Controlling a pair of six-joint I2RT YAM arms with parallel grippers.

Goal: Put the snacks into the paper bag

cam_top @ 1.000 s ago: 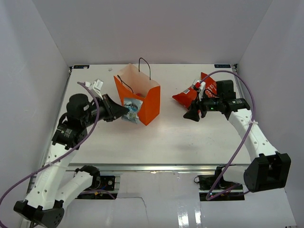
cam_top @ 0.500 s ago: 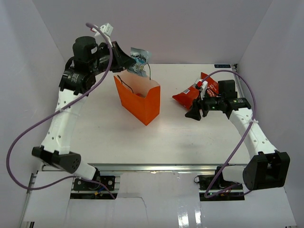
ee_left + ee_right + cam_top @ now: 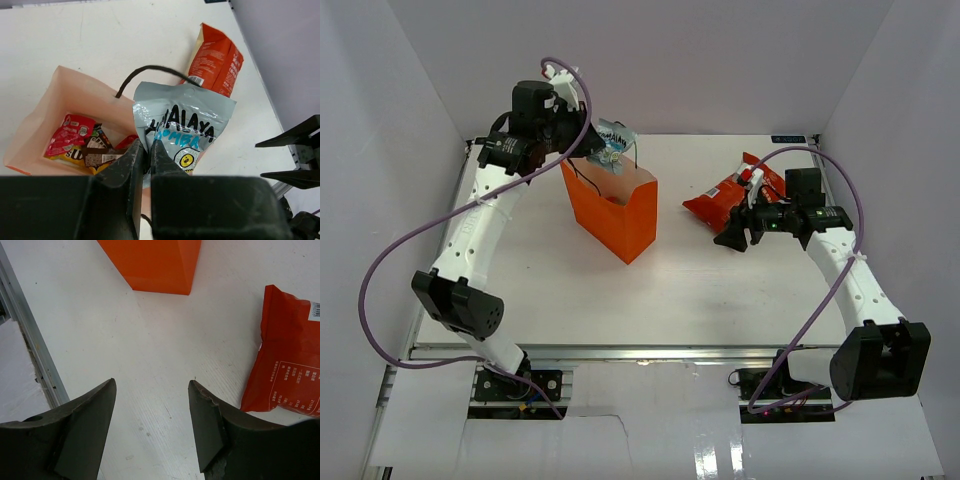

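Observation:
My left gripper (image 3: 595, 148) (image 3: 148, 146) is shut on a pale-blue packet (image 3: 614, 142) (image 3: 186, 131) and holds it in the air over the open top of the upright orange paper bag (image 3: 617, 212) (image 3: 70, 98). In the left wrist view several small wrappers, red, yellow and brown-white, lie inside the bag (image 3: 82, 147). The large red chip bag (image 3: 738, 190) (image 3: 216, 59) (image 3: 292, 352) lies flat on the table right of the paper bag. My right gripper (image 3: 730, 238) (image 3: 152, 387) is open and empty just left of and below the chip bag.
White walls enclose the table on the left, back and right. The metal rail of the table's near edge (image 3: 30, 352) shows in the right wrist view. The paper bag's black cord handles (image 3: 145, 72) stick up beside the held packet.
My left arm lifted the pale-blue packet from beside the bag's front face, swung it up over the bag, then lowered it closer to the opening. The right arm barely moved.

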